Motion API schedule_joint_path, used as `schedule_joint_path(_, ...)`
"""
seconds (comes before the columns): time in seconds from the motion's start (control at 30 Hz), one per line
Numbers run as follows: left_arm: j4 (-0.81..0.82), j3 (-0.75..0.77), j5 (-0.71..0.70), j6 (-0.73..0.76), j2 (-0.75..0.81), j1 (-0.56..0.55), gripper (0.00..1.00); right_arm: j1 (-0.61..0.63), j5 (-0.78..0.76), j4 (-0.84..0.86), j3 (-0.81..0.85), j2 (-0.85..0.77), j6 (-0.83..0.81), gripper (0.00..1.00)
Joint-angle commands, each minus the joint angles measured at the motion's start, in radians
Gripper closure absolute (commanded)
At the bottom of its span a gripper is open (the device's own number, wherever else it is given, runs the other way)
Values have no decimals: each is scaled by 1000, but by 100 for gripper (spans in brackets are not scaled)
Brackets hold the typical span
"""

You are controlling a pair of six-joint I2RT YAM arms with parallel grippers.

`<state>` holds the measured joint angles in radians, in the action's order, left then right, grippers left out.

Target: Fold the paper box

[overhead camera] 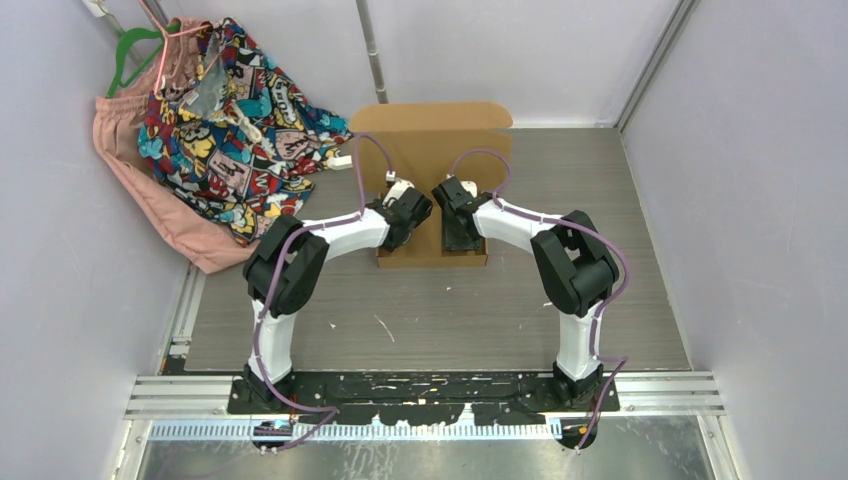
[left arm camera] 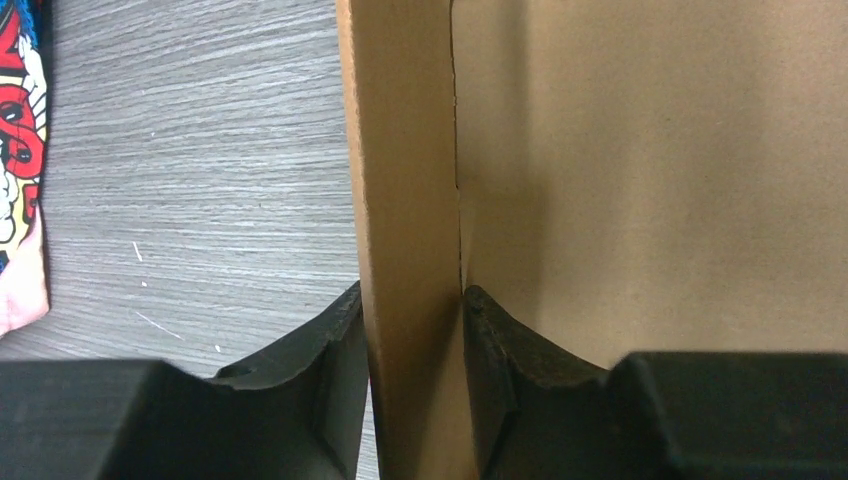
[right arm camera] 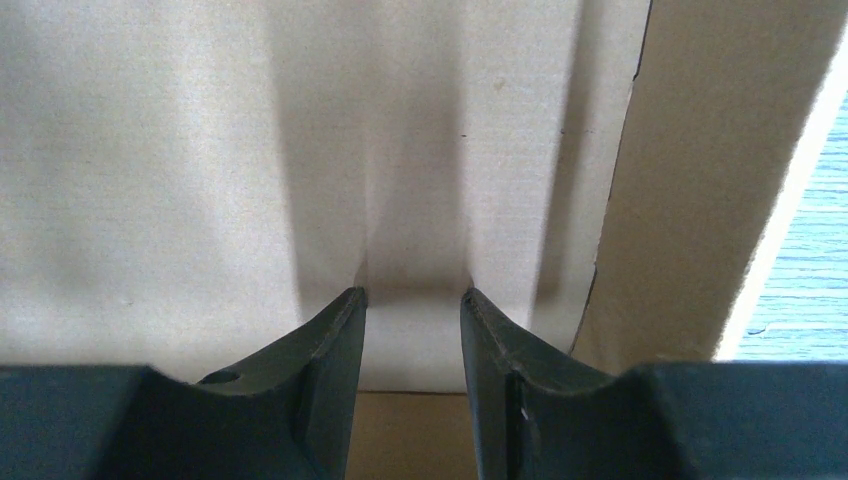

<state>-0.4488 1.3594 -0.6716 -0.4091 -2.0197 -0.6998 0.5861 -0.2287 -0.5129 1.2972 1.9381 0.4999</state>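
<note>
The brown paper box (overhead camera: 432, 150) lies at the table's back middle, with its lid panel standing up at the back. My left gripper (overhead camera: 404, 216) is at the box's left side. In the left wrist view the left gripper (left arm camera: 412, 305) is part open astride the upright left side wall (left arm camera: 405, 180), one finger on each side. My right gripper (overhead camera: 458, 218) is inside the box. In the right wrist view the right gripper (right arm camera: 413, 300) has its jaws apart, nothing between them, tips against the pale inner panel (right arm camera: 200, 150). The right side wall (right arm camera: 700, 180) stands beside it.
A pile of patterned and pink clothes (overhead camera: 215, 130) with a green hanger (overhead camera: 130, 45) lies at the back left, close to the box's left corner; its edge shows in the left wrist view (left arm camera: 20, 150). White enclosure walls stand on all sides. The grey wood-grain table (overhead camera: 450, 310) lies between the box and the arm bases.
</note>
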Motion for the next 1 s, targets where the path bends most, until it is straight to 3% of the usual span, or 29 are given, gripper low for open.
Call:
schedule_joint_path(0.0, -36, 21, 39, 20, 33, 11, 59, -3, -20, -34, -23, 65, -4, 55)
schedule_joint_path(0.17, -138, 92, 121, 36, 47, 35, 57, -2, -19, -31, -31, 60, -5, 55)
schedule_joint_path(0.6, -242, 87, 252, -2, 110, 53, 58, -3, -27, -38, -29, 55, -9, 55)
schedule_joint_path(0.97, -238, 43, 267, -25, 94, 54, 82, -3, -25, -37, -31, 52, -9, 55)
